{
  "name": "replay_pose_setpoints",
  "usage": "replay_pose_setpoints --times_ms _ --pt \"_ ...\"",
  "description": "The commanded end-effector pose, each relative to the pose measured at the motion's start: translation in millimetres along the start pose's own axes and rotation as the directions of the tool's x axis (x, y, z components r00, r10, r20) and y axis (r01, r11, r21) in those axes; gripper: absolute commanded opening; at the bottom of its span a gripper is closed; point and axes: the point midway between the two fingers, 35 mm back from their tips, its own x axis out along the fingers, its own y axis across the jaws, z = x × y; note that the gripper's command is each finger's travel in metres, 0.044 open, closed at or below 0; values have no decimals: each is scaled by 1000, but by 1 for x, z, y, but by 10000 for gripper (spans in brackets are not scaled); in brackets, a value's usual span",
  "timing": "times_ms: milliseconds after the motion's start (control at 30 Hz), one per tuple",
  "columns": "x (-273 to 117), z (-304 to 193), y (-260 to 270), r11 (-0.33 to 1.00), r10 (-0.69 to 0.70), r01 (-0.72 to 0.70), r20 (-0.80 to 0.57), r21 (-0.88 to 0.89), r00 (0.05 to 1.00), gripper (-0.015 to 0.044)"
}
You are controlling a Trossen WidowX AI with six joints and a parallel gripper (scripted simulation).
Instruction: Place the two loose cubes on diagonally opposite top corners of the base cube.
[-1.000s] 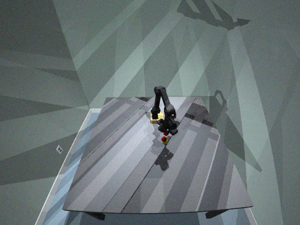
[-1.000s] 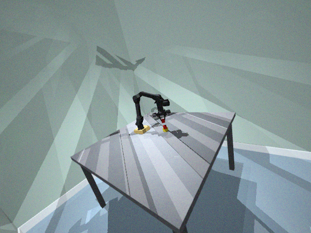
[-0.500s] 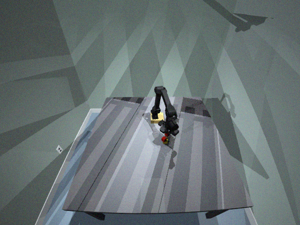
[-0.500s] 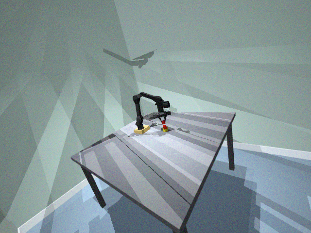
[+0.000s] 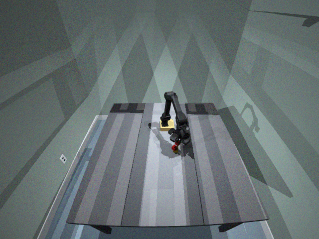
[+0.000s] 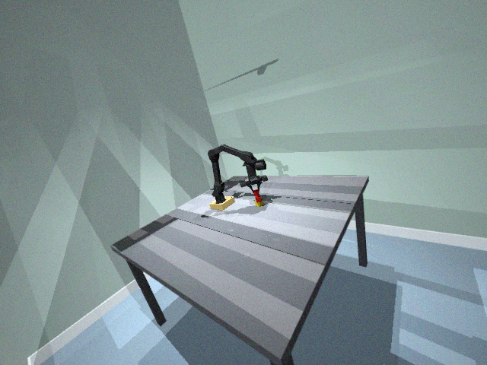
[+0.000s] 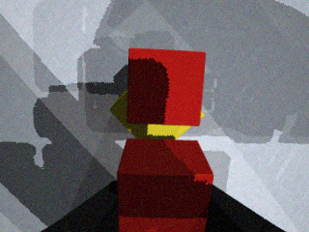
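The yellow base cube [image 5: 175,151] [image 6: 259,204] [image 7: 163,130] stands on the table. One red cube [image 5: 174,147] [image 6: 258,198] [image 7: 185,87] sits on top of it, turned relative to it and hiding much of its top in the wrist view. My gripper [image 5: 177,142] [image 6: 256,191] [image 7: 161,191] points down and is shut on the other red cube [image 5: 177,143] [image 6: 256,193] [image 7: 164,193]. The held cube is in line with the resting one in the wrist view and looks higher in the top and exterior views. Whether it touches anything is too small to tell.
The arm stands on a pale yellow mounting block [image 5: 166,127] [image 6: 222,204] behind the cubes. A small dark shadow [image 5: 149,124] [image 6: 204,216] lies on the table [image 5: 159,205] [image 6: 243,271] beside the block. Striped shadows cross the table and walls.
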Motion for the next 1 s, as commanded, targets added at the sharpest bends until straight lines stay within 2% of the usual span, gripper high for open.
replay_pose_setpoints --times_ms 0,333,967 --pt "5 -1 1 1000 4 -4 -5 3 1000 105" --pt "27 0 2 1000 4 -4 -5 3 1000 105" --pt "29 0 2 1000 4 -4 -5 3 1000 105"
